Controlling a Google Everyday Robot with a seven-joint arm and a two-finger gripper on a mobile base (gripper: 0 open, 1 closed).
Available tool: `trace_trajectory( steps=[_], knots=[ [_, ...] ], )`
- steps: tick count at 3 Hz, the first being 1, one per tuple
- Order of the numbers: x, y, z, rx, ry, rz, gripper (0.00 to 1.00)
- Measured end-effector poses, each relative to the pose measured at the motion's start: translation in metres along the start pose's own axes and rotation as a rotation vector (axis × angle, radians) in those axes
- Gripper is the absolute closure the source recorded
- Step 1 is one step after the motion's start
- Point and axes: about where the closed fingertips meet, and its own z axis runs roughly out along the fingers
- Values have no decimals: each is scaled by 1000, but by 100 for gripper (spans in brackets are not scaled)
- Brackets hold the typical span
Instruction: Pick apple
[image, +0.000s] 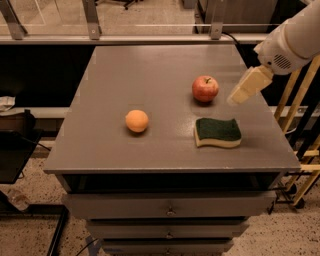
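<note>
The apple (205, 88) is round and red with pale patches and a small dark stem. It stands on the grey cabinet top (150, 70), right of centre. My gripper (240, 95) comes in from the upper right on a white arm (292, 42). Its cream-coloured tip hangs just right of the apple, above the table surface, and is apart from it.
A smooth orange fruit (136, 120) sits left of centre. A green and cream sponge (218, 132) lies in front of the apple. The cabinet has drawers (170, 210) below. A wooden frame (300, 130) stands to the right, a rail (150, 37) at the back.
</note>
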Motion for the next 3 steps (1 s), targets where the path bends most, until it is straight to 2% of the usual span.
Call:
trace_trajectory(
  steps=[1,2,3],
  knots=[
    [-2,-18,36,34,2,68,0],
    [-5,-29,70,22,-28,128,0],
    [-10,-29,94,-10,-51,155,0]
  ],
)
